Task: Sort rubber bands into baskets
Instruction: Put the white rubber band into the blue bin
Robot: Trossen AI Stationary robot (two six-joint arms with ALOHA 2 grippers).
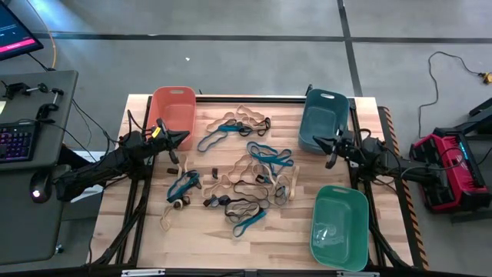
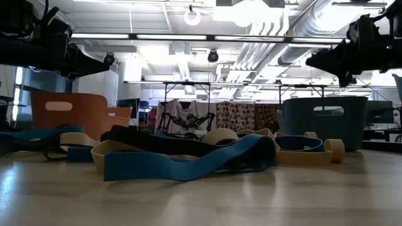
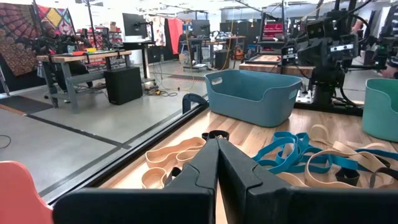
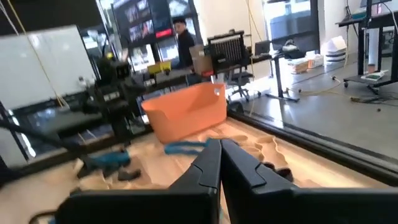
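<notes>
At the table's [image 1: 123,231] near edge, around five o'clock, sits the green basket [image 1: 339,227]. Past it the rubber bands [image 1: 231,173], tan, blue and black, lie loose across the middle of the wood, none in a claw. At nine o'clock the left gripper [image 1: 181,138] hangs with fingers pressed together, empty; at three o'clock the right gripper [image 1: 319,142] does likewise. Farthest back, the orange basket [image 1: 173,109] stands at eleven o'clock, the teal basket [image 1: 324,119] at one.
</notes>
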